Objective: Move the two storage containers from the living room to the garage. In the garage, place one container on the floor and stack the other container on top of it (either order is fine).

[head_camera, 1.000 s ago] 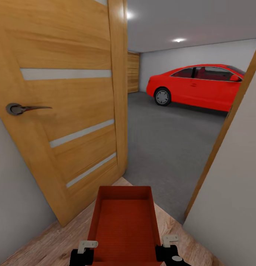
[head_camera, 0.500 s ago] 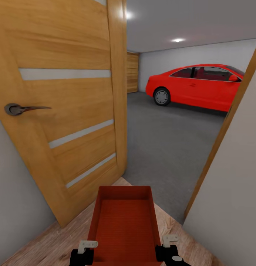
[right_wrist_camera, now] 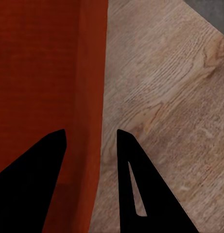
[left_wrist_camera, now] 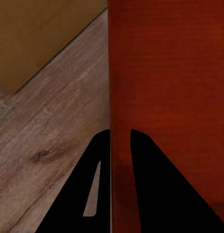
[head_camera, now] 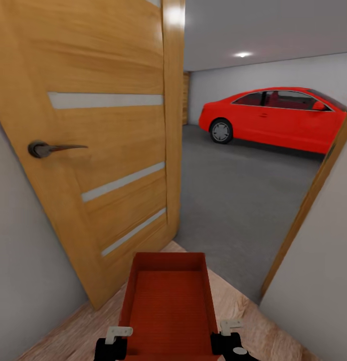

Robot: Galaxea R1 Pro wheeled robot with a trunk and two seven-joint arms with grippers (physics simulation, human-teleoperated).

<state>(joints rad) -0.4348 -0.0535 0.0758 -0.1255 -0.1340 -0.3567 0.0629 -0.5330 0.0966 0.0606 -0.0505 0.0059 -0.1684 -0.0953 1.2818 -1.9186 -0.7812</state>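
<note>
Red-orange container (head_camera: 167,296) between both grippers, facing open garage doorway (head_camera: 243,165).

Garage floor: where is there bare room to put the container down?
The grey floor is bare between the wooden door, the red car and the right door frame. It is tight at the doorway, where the container passes between door and frame.

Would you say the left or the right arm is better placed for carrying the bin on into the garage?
Neither alone: the left gripper clamps the bin's left wall and the right gripper its right wall, so both should carry it through the open door onto the grey floor.
</note>
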